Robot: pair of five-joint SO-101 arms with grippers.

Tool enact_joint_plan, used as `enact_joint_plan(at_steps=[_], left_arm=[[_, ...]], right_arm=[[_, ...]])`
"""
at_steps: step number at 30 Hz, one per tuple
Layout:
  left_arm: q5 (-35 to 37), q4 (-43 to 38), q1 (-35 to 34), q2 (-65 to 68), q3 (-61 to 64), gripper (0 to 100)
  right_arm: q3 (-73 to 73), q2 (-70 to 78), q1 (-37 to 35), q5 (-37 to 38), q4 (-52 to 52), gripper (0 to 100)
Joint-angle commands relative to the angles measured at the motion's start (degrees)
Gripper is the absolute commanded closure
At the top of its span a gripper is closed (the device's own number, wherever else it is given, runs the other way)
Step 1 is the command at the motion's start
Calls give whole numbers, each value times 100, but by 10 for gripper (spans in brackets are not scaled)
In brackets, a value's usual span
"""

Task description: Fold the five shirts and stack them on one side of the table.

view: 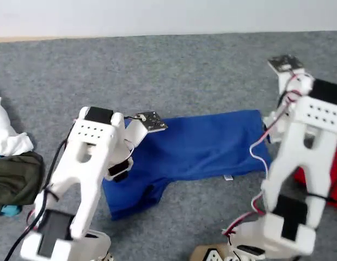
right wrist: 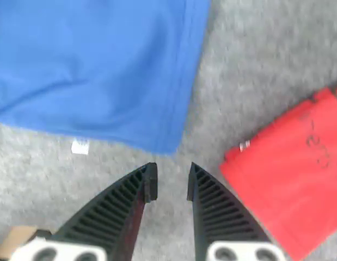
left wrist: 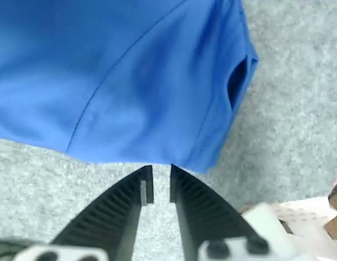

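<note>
A blue shirt [view: 206, 144] lies across the middle of the grey carpeted table, partly folded, with a sleeve [view: 135, 198] sticking out toward the front left. My left gripper [left wrist: 157, 185] hovers just off the shirt's sleeve-side edge [left wrist: 201, 157]; its fingers stand narrowly open and hold nothing. My right gripper [right wrist: 171, 182] is open above bare carpet just off the blue shirt's corner [right wrist: 168, 147]. A folded red shirt [right wrist: 288, 174] lies beside it, apart from the blue one. In the high view the red shirt [view: 336, 174] peeks out behind the right arm.
A white shirt [view: 5, 136] and a dark green one [view: 16, 176] are heaped at the table's left edge, with something teal [view: 10, 211] under them. A white label [right wrist: 79, 145] lies by the blue shirt's edge. A cardboard piece [view: 212, 254] sits at the front.
</note>
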Motion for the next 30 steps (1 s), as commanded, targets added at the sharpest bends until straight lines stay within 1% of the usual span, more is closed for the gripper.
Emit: enact_joint_plan(at_steps=[1, 5, 8, 11, 17, 22, 24, 30], left_arm=[[-88, 202, 176, -958, 382, 930], [-18, 132, 730, -2286, 1332, 914], [343, -404, 738, -3086, 1842, 882], [668, -967, 747, -3393, 2273, 874], [730, -1653, 756, -3024, 3073, 874], [686, -1873, 782, -2400, 3257, 874], [501, -1987, 791, -2207, 3257, 874], [281, -2057, 1169, -1881, 3292, 877]], right_arm=[[448, -892, 303, 308, 215, 894], [1081, -1596, 558, 580, 189, 894], [1565, -2079, 734, 730, 84, 894], [2022, -2501, 831, 791, -4, 894], [2708, -3178, 831, 782, -57, 894], [3200, -3547, 831, 782, -215, 894], [3332, -3618, 831, 782, -242, 894], [3569, -3688, 831, 782, -356, 894]])
